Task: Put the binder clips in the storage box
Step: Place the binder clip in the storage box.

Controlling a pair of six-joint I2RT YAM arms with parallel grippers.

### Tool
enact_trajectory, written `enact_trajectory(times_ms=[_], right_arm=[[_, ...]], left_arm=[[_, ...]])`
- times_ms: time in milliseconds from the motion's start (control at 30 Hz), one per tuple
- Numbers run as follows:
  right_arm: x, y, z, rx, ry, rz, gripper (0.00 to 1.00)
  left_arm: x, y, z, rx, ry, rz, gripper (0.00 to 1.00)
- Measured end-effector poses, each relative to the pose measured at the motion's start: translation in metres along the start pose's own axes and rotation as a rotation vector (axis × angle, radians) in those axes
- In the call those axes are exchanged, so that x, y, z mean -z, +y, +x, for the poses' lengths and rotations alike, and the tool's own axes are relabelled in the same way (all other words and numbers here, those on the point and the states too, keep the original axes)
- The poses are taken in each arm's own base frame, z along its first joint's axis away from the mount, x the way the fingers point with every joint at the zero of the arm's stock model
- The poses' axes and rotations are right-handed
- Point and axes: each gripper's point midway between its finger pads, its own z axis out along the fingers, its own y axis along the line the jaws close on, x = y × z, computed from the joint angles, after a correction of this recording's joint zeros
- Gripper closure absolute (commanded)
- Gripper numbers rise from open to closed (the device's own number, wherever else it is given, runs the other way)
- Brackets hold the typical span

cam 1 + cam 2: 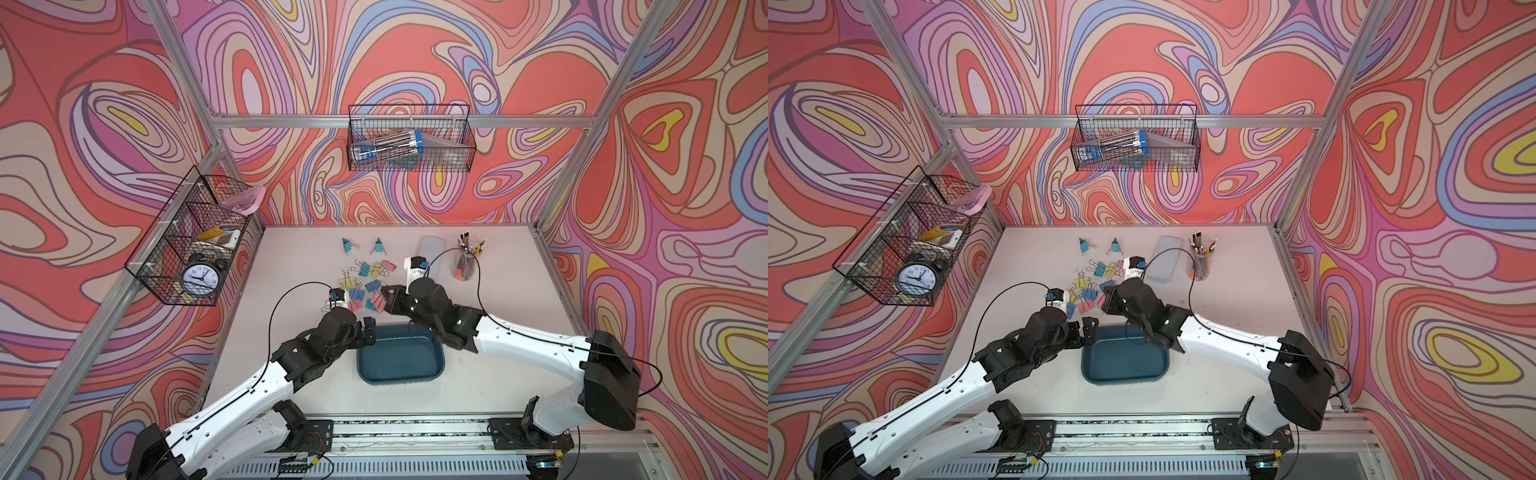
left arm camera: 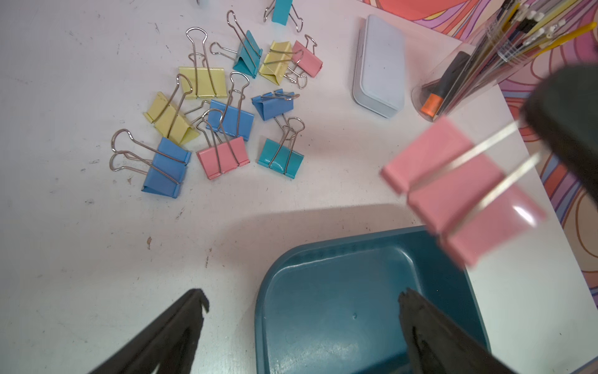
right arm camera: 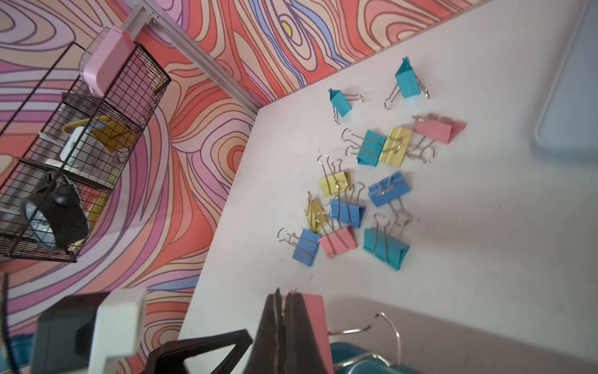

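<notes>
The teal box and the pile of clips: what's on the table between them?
Nothing: in the left wrist view only bare table lies between the storage box and the binder clips.

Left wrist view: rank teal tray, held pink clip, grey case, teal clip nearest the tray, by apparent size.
1. teal tray
2. held pink clip, inflated by nearness to the camera; true rank against the case unsure
3. grey case
4. teal clip

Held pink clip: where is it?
In the left wrist view the pink clip hangs from the right gripper, off the table, between the pile and the box.
</notes>
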Motion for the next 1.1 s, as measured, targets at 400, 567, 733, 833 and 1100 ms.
enact_trajectory(times_ms=[400,567,733,833,1100], right_arm=[[-0.005,-0.056,0.109,-0.162,-0.138,0.223,1.00],[-0.012,-0.071,0.116,-0.204,-0.185,0.257,1.00],[-0.021,-0.085,0.128,-0.192,-0.205,0.282,1.00],[-0.027,-0.092,0.135,-0.187,-0.206,0.292,1.00],[-0.032,-0.091,0.139,-0.198,-0.205,0.281,0.86]], left_arm=[[0.015,0.016,-0.002,0.081,-0.046,-0.015,0.01],[0.018,0.016,-0.005,0.092,-0.058,-0.002,0.01],[0.019,0.016,-0.006,0.096,-0.056,0.001,0.01],[0.018,0.016,-0.006,0.097,-0.055,0.002,0.01],[0.018,0.017,-0.006,0.101,-0.053,-0.001,0.01]])
